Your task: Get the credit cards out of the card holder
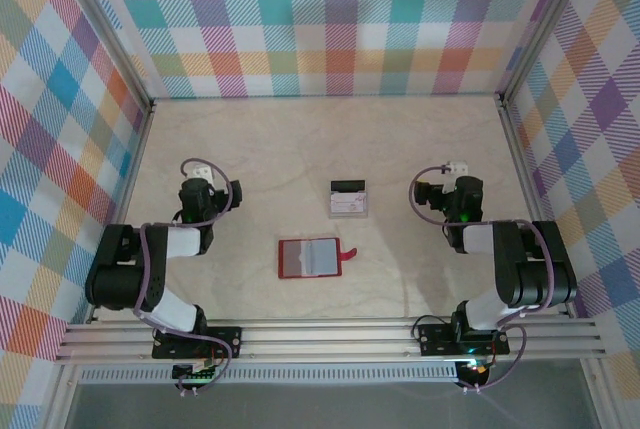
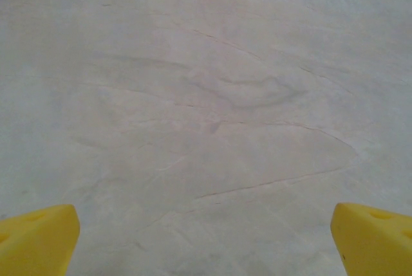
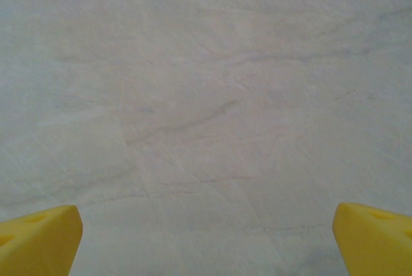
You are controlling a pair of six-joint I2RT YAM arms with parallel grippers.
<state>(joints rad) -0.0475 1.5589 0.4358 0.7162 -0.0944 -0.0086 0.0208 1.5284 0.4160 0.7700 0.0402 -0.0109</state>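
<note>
Left tool [image 2: 205, 226], right tool [image 3: 206, 226]: card holder [image 1: 312, 258] between, well apart.

One card holder [image 1: 312, 258] lies on the one table [image 1: 250, 139], showing two greyish-pink inner panels [image 1: 300, 258] and a single red snap tab [image 1: 349, 251]. The credit cards [image 1: 349, 199] form one small overlapping cluster in which two can be counted, one with a black band and one pale; whether more lie beneath cannot be told. There are two arms, the left arm [image 1: 135, 279] and the right arm [image 1: 520, 274], with one gripper each, the left gripper [image 2: 206, 244] and the right gripper [image 3: 206, 244], and each gripper shows two yellow fingertips [image 2: 38, 240], four in all.
</note>
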